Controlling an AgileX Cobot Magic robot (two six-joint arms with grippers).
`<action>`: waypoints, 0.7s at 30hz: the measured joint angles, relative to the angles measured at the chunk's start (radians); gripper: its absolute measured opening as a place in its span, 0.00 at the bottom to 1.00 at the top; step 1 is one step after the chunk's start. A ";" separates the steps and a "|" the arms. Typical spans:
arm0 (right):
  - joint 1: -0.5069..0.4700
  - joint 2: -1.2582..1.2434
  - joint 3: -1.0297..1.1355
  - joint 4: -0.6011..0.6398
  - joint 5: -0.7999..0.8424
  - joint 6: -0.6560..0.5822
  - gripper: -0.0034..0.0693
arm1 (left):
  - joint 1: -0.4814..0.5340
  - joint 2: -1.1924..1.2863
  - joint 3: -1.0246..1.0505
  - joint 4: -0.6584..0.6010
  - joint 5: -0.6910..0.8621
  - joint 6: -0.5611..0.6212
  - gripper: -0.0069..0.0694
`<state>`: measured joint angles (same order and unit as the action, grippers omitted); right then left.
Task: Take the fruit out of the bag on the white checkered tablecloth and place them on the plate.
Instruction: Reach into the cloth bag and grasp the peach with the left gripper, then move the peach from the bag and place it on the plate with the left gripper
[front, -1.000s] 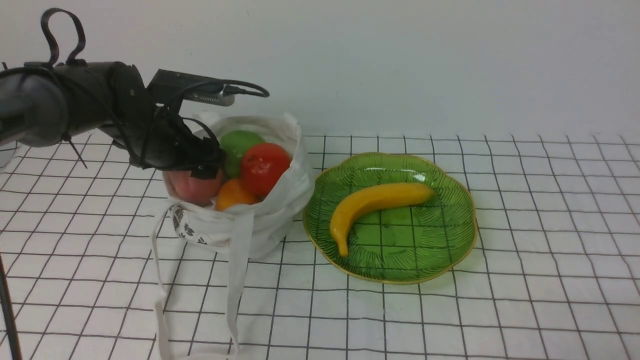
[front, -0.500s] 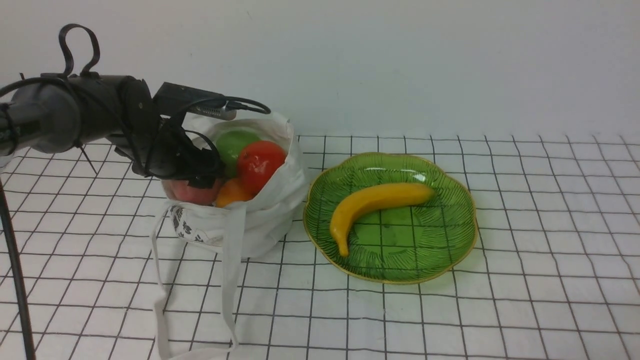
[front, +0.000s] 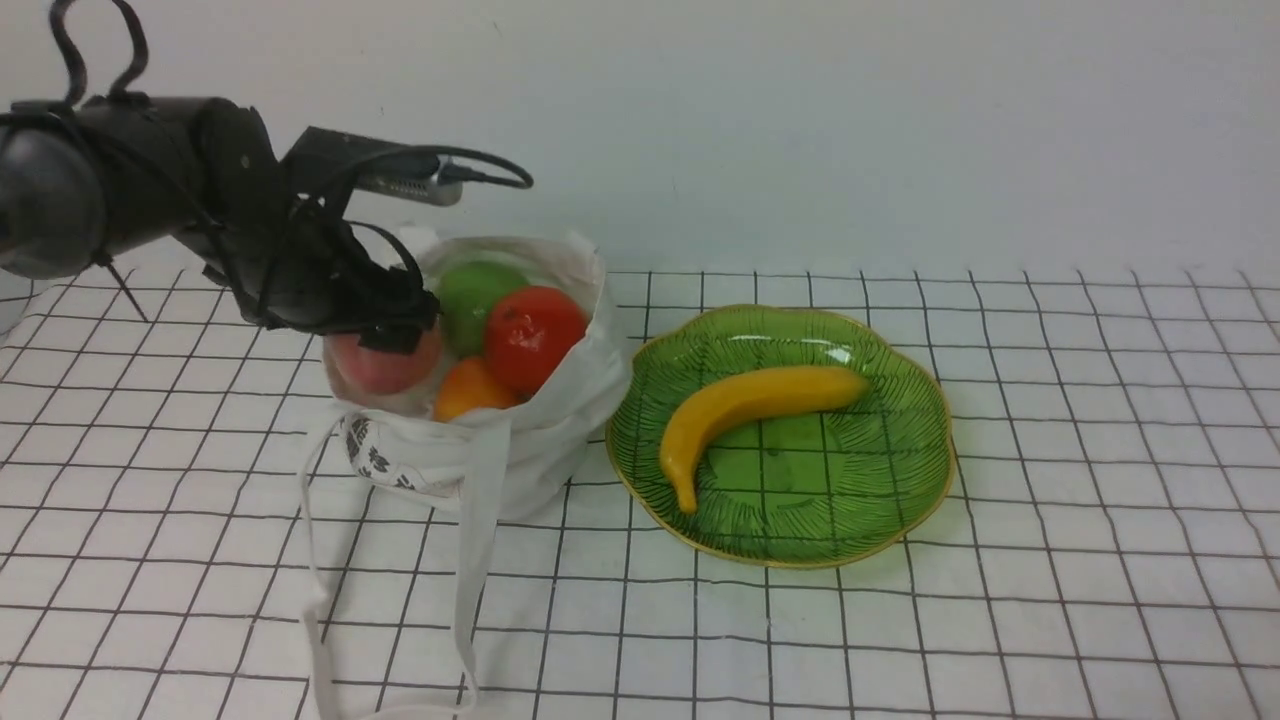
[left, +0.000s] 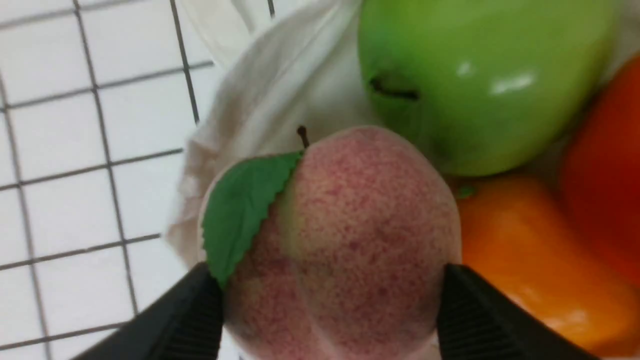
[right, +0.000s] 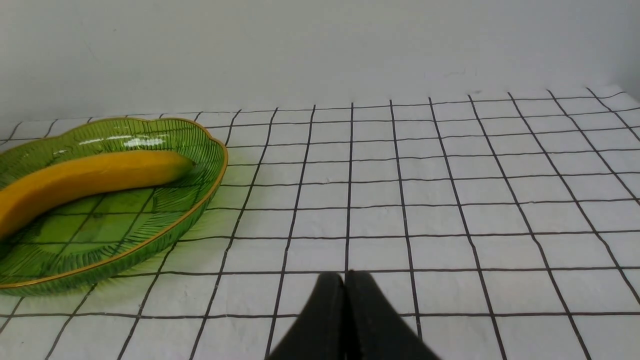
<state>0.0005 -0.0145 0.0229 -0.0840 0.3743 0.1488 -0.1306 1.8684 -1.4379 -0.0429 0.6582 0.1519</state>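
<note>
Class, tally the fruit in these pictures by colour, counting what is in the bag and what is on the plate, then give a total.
pink peach: 1
green apple: 1
red fruit: 1
orange fruit: 1
yellow banana: 1
Total: 5

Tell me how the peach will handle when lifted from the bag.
The peach is round, so it would probably roll if set loose on the plate. Its matte, speckled skin likely gives the left end effector decent friction. The thin leaf may bend if pinched.
</note>
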 joint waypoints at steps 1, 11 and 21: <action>0.000 0.000 0.000 0.000 0.000 0.000 0.03 | -0.001 -0.027 0.000 0.000 0.004 -0.001 0.73; 0.000 0.000 0.000 0.000 0.000 0.000 0.03 | -0.028 -0.223 0.000 -0.234 0.103 0.035 0.73; 0.000 0.000 0.000 0.000 0.000 0.000 0.03 | -0.297 -0.122 0.000 -0.660 0.039 0.191 0.73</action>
<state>0.0005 -0.0145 0.0229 -0.0840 0.3743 0.1488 -0.4278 1.7465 -1.4379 -0.7027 0.6969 0.3433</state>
